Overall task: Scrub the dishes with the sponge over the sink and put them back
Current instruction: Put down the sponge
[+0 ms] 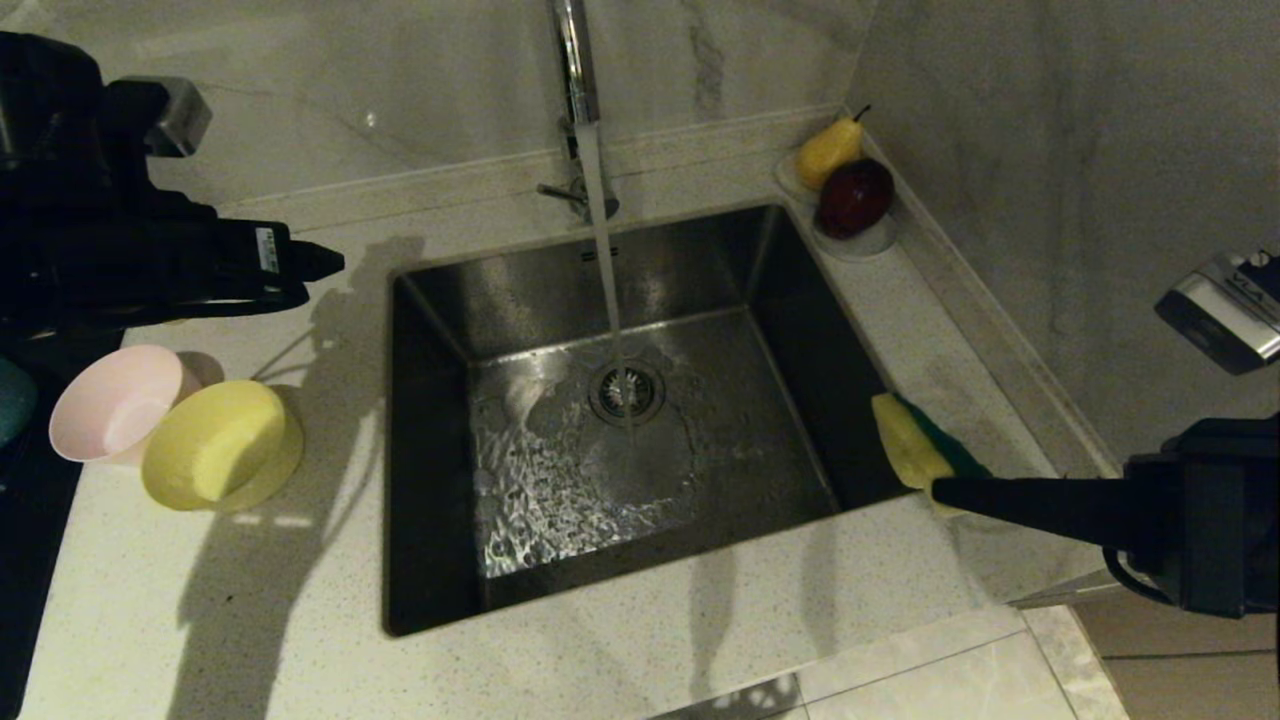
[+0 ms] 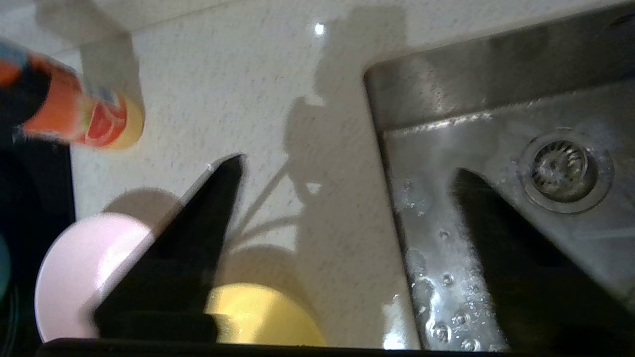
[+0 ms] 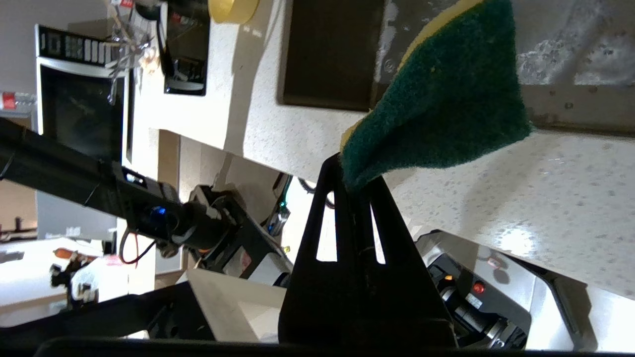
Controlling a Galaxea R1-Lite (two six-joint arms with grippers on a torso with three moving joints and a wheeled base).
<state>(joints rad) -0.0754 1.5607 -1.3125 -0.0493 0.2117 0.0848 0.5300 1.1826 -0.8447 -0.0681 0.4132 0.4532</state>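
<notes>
A pale pink bowl (image 1: 115, 400) and a yellow bowl (image 1: 222, 445), the yellow one open side up, sit touching on the counter left of the sink (image 1: 440, 330). My left gripper (image 1: 320, 262) hovers above and behind them, over the counter near the sink's left rim. In the left wrist view the left gripper (image 2: 347, 168) is open and empty, with the pink bowl (image 2: 74, 272) and yellow bowl (image 2: 258, 317) below it. My right gripper (image 1: 945, 490) is shut on one end of the green-and-yellow sponge (image 1: 920, 445) by the sink's right rim. The right wrist view shows the sponge (image 3: 446, 99) sticking out of the right gripper (image 3: 354, 171).
Water runs from the chrome faucet (image 1: 575, 60) onto the drain strainer (image 1: 627, 390). A white dish (image 1: 865, 243) with a pear and a dark red fruit stands at the back right corner. An orange-red container (image 2: 79, 119) lies by the black cooktop (image 1: 30, 500) at the left.
</notes>
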